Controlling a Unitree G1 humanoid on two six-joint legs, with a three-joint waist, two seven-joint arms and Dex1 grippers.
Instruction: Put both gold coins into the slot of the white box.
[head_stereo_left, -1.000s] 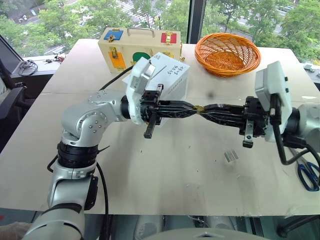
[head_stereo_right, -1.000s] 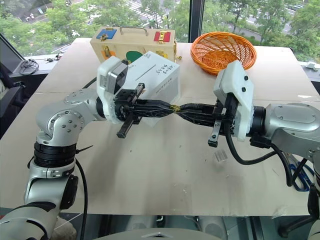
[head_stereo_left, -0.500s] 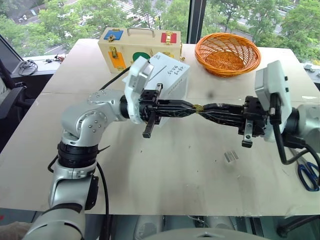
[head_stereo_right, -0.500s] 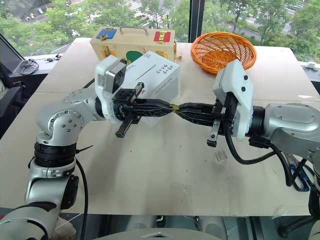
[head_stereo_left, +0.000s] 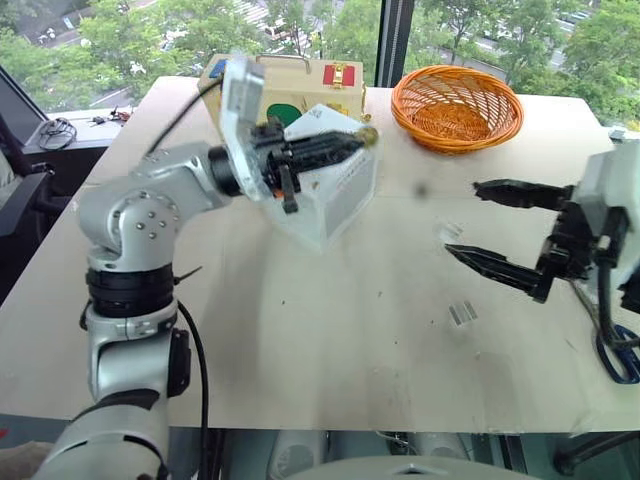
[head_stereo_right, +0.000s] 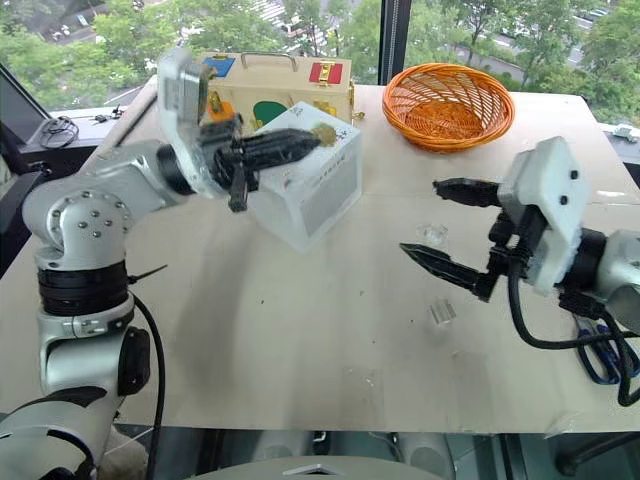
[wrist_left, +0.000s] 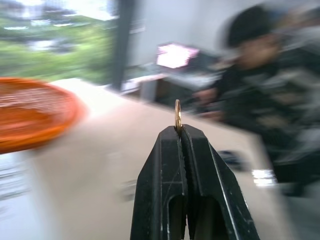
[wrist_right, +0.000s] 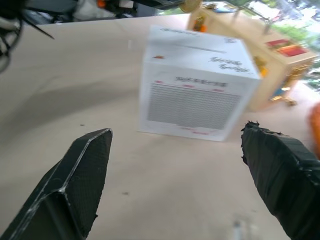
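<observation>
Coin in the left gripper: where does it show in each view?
Left eye: coin at the tip of the left gripper, above the white box.
Right eye: same place, over the box's top.
Left wrist: centre of the picture, pinched edge-on between the shut fingers.
Right wrist: probably the gold spot at the top edge, above the box.
Shared landmark: the white box.

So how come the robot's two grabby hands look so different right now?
The left gripper is pinched shut on a gold coin; the right gripper is wide open and holds nothing. The left gripper is up over the white box; the right gripper hangs apart from the box, over bare table. Both have two black fingers.
</observation>
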